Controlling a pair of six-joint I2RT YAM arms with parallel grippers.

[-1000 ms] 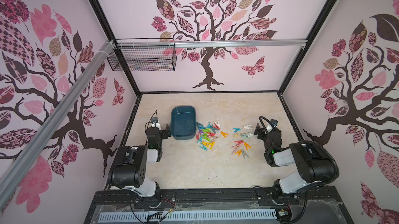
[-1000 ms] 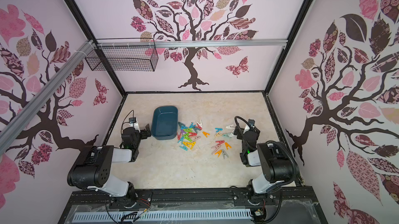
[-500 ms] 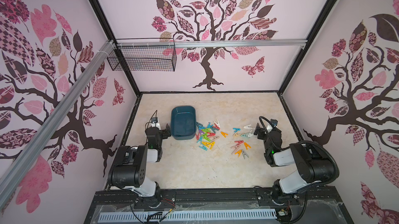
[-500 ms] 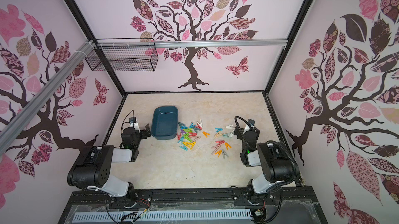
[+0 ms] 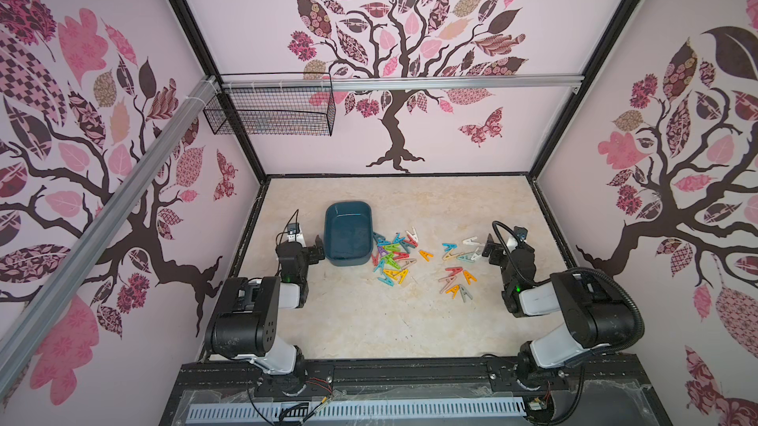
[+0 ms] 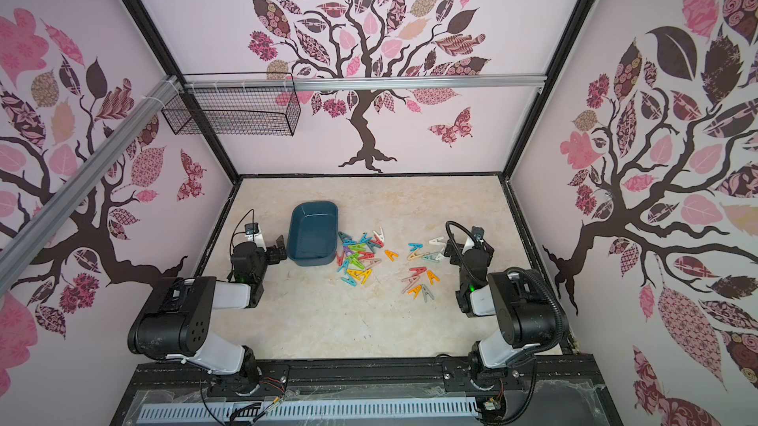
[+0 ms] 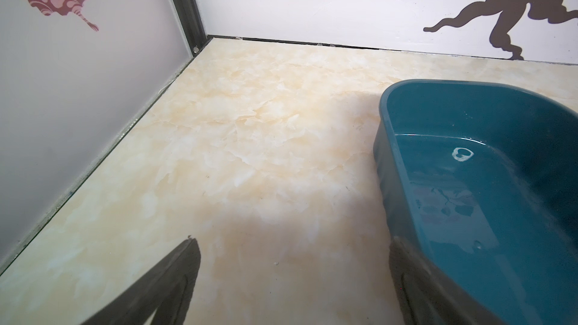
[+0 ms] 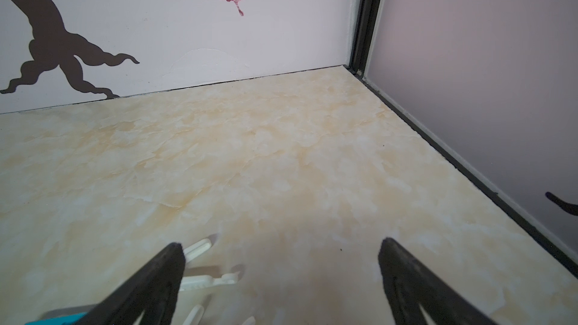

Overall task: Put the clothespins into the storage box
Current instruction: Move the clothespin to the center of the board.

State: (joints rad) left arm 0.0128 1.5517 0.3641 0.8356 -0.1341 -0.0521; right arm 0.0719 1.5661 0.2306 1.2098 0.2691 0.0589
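The dark teal box [image 5: 348, 260] sits on the table [image 5: 369, 321] toward the left arm's side. Both top views and the left wrist view show nothing inside it, so the job looks to be at its very start. All the clothespins [image 5: 391, 258] lie on the table in two loose groups: a dense, overlapping pile just beside the box, on the side facing the right arm, and a thinner scatter nearer that arm. The left claw [image 7: 292, 242] sits low with its fingers spread wide and nothing between them; one finger is against or just beside the box's outer wall, I cannot tell which. The right claw [image 8: 280, 242] is likewise spread wide and empty, low at the edge of the scatter, with a couple of white clothespins [image 8: 200, 248] beside one finger. The step in hand is going for the first pin. The next move probably calls for the right claw to centre over a pin lying apart from the others, close on it, then carry it across to the box. The packed pile will likely be harder to pick singly.
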